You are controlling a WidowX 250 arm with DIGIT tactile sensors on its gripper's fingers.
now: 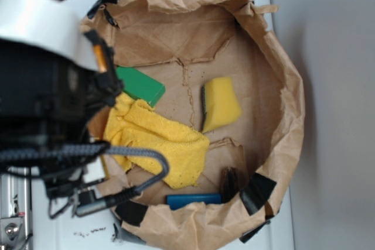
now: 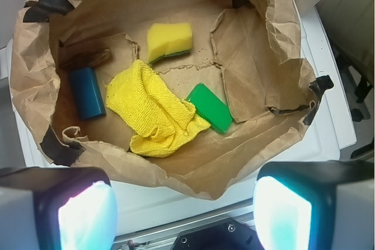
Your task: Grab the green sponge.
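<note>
Inside the brown paper bag, the green sponge lies at about 12 o'clock in the wrist view — yellow foam, dark green layer along one edge. A yellow cloth sits near it at centre (green block beside, blue object at 9 o'clock). The gripper hangs outside the bag's rim, jaws spread wide and empty.

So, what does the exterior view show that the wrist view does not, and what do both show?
Only the exterior view shows the robot arm and its cable, which hide the bag's left side. Only the wrist view shows the gripper, open and empty, outside the near rim. Both show the paper bag holding the green sponge, the yellow cloth, the green block, the blue object and a dark brown item.
</note>
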